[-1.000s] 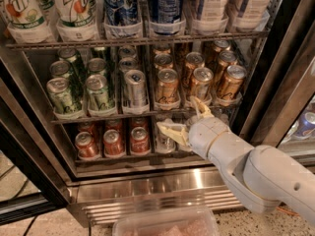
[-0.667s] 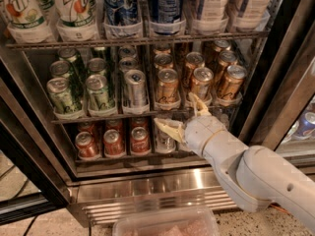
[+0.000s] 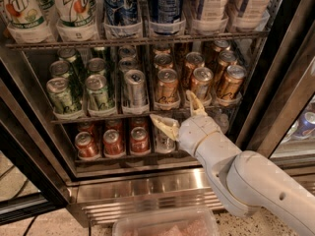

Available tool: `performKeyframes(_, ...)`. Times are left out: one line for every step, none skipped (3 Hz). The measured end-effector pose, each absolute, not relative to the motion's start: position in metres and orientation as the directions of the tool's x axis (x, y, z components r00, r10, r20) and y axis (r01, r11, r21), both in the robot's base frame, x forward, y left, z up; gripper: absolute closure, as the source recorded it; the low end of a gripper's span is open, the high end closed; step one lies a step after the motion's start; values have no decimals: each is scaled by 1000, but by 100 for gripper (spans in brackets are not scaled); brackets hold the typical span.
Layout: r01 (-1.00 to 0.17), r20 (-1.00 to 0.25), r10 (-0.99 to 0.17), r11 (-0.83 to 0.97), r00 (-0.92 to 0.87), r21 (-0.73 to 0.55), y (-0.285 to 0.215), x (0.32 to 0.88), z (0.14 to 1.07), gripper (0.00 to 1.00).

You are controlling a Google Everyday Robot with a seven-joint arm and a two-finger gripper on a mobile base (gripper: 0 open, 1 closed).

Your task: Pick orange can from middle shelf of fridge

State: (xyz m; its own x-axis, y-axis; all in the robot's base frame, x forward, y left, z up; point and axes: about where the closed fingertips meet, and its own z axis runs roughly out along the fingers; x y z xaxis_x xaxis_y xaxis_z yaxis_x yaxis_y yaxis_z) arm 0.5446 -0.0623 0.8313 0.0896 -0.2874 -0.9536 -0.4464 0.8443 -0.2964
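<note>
The fridge (image 3: pixel 162 191) stands open with wire shelves. On the middle shelf (image 3: pixel 98 116), coppery-orange cans fill the right lanes; the front ones are an orange can (image 3: pixel 167 86), another (image 3: pixel 201 82) and a third (image 3: pixel 230 84). Green cans (image 3: pixel 100 91) and a silver can (image 3: pixel 135 87) fill the left lanes. My gripper (image 3: pixel 178 111) is open, just below and in front of the shelf's front edge, under the two front orange cans. One finger (image 3: pixel 165 125) points left, the other (image 3: pixel 194 102) points up. It holds nothing.
Tall bottles and blue cans (image 3: pixel 118 6) stand on the rack above. Red cans (image 3: pixel 113 141) sit on the bottom shelf left of my wrist. A black door edge (image 3: pixel 290 77) runs down the right. A clear plastic tub (image 3: pixel 167 225) lies on the floor below the ribbed base panel.
My gripper has moved slightly left and up toward the middle shelf's front edge. The cans have not moved.
</note>
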Motion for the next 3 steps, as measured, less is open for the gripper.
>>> performKeyframes(-446,-954,-287,844,90,-296,-62,545,831,33)
performKeyframes(-431,-957,-271,855,107,-290,-59,548,833,43)
performKeyframes(-405,-958,-257,868,127,-287,-58,554,835,44)
